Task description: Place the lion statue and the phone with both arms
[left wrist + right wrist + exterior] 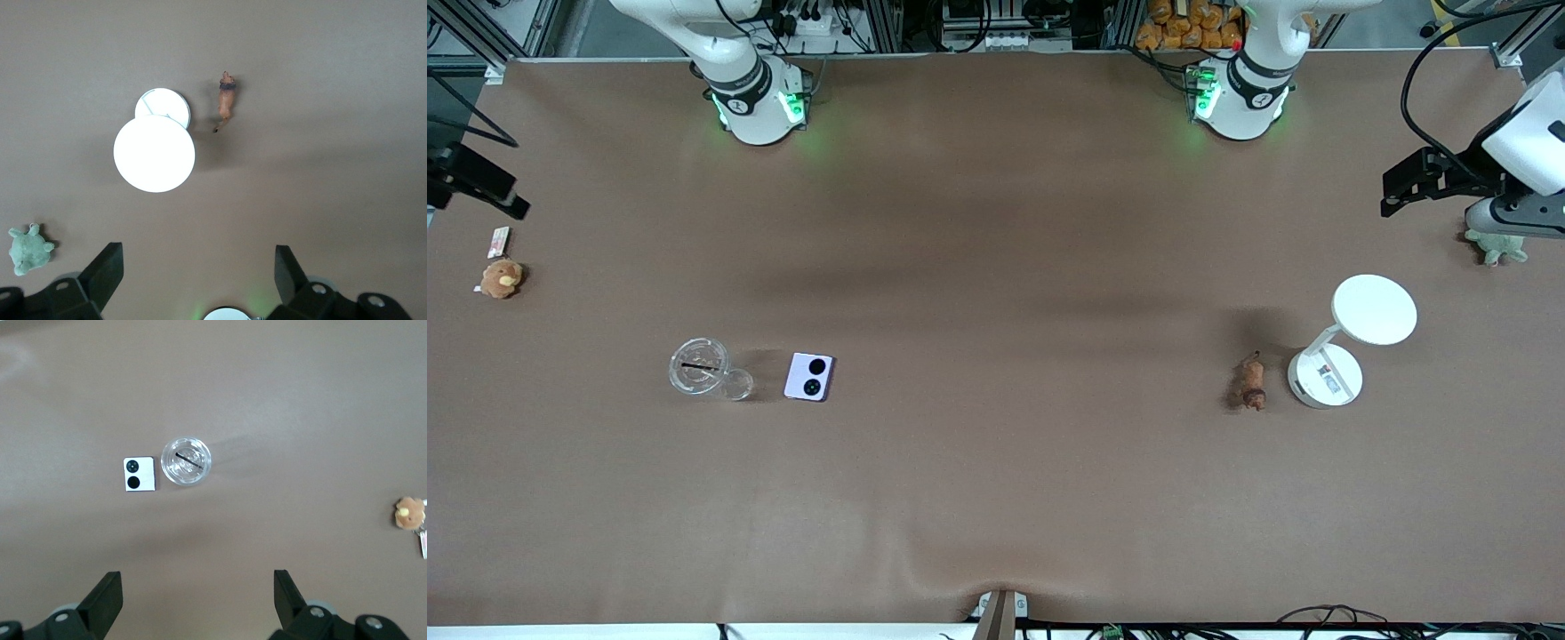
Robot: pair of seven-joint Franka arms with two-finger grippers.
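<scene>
The lion statue, small and reddish-brown, lies on the table beside a white lamp's base; it also shows in the left wrist view. The lilac phone lies flat beside a clear glass, its two black circles facing up; it also shows in the right wrist view. My left gripper is open and empty, high over the left arm's end of the table, near the green turtle. My right gripper is open and empty, high over the right arm's end.
A white lamp with a round head stands beside the lion. A clear glass stands beside the phone. A green plush turtle sits at the left arm's end. A tan plush toy and a small card lie at the right arm's end.
</scene>
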